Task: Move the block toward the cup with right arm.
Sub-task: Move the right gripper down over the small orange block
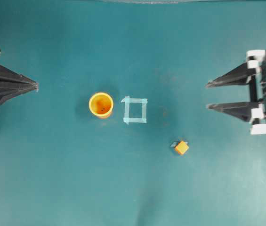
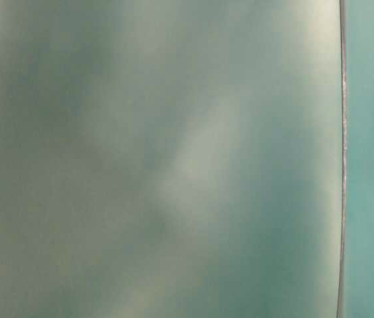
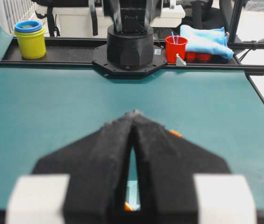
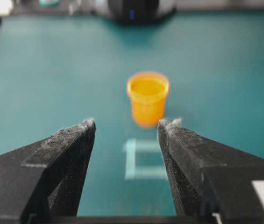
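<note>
One block (image 1: 181, 148) lies free on the bench (image 1: 52, 179), well apart from the single cup (image 1: 100, 104), with one tape square (image 1: 135, 110) just right of the cup. Right end effector (image 1: 208, 95): spread, empty, presumably readied for approach. Left end effector (image 1: 36, 86): pressed together, parked aside. The table-level view is too blurred to read.

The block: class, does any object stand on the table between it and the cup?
No object does. Between the block and the cup lies only the flat tape square outline, just right of the cup in the overhead view.
</note>
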`<state>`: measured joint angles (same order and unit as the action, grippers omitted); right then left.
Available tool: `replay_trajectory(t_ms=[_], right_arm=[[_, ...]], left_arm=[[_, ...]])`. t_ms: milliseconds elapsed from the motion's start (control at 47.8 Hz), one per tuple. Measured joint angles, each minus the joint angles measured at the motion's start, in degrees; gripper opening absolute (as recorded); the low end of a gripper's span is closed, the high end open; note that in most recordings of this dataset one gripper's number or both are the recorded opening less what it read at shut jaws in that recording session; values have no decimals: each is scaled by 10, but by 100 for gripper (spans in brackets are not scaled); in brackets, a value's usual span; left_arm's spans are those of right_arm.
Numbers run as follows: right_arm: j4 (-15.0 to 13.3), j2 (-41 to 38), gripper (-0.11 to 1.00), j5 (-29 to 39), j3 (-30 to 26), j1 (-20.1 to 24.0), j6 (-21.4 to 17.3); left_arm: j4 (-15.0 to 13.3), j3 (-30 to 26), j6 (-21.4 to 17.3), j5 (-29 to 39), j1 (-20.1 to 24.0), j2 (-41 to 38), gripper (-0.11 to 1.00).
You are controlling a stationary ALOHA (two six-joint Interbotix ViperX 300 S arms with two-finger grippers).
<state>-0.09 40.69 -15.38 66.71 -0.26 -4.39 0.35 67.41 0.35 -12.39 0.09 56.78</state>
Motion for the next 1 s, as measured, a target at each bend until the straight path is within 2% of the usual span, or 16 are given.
replay_trajectory(t_ms=[251,502,670,795,1005], right_arm=[[1,-159,60,11,-31,2,-40],[2,-272,60,102,-95,24,-85],[2,-308,60,171,-127,34,-139],[2,-311,60,192,-132,37,-185],[4,-315,60,197,-134,62,-294]], left_arm=[[1,0,0,0,0,0,0],[0,0,0,8,0,-1,0],[0,0,1,11,0,-2,0],[0,0,2,11,0,-2,0],[0,0,2,11,0,-2,0]])
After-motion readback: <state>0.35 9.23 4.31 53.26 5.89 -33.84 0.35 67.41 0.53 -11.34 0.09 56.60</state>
